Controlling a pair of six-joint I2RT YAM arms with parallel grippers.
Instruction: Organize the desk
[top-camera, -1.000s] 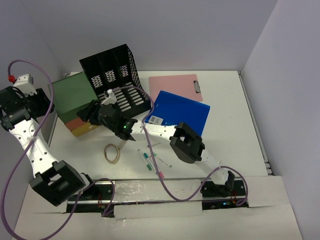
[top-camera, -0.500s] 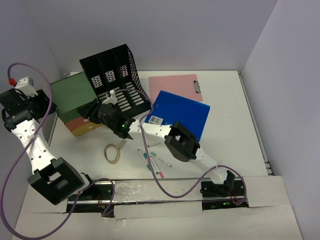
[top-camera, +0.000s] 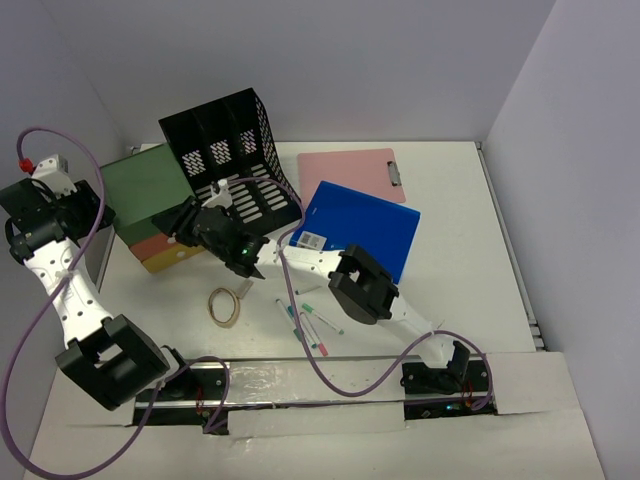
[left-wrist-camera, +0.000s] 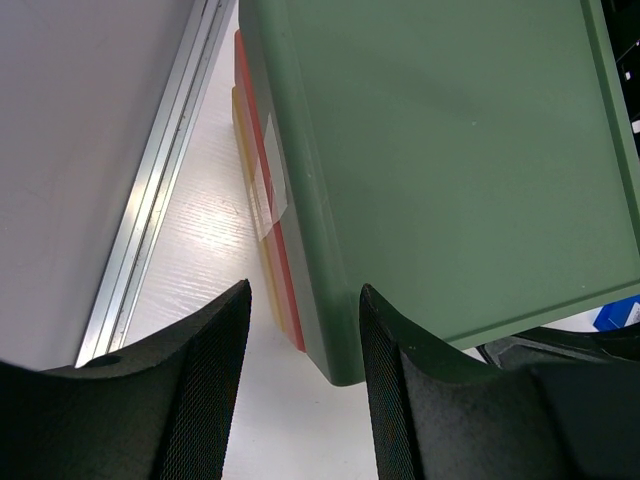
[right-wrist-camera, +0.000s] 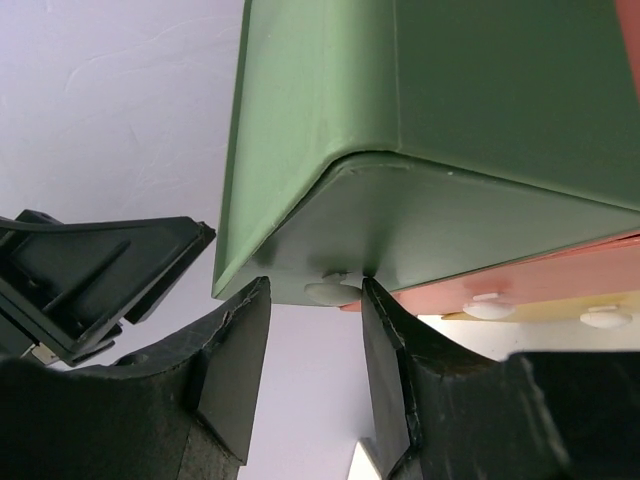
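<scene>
White and matte, the desk (top-camera: 460, 290) fills the middle of the overhead view, with pale walls around it. At its 9 o'clock side a green box (top-camera: 150, 185) sits on top of a red one and a yellow one. Just beyond, toward 11 o'clock, a black mesh file organizer (top-camera: 230, 150) leans back. A pink clipboard (top-camera: 350, 170) lies flat at 12 o'clock. A blue folder (top-camera: 365, 225) sits near the centre, its near corner under the right arm. A roll of tape (top-camera: 224, 306) rests at 7 o'clock, and a few pens (top-camera: 305, 322) are scattered at 6 o'clock.

The left gripper (left-wrist-camera: 305, 300) hangs over the green box's near corner with its jaws moderately apart and nothing between them. A strip of clear tape shows on the box's edge (seen from the left wrist only). The right gripper (right-wrist-camera: 315, 290) is at the box's lower corner. Its jaws stand at a narrow gap on either side of a small white nub (right-wrist-camera: 330, 291) on the green box. Whether they touch the nub cannot be told.
</scene>
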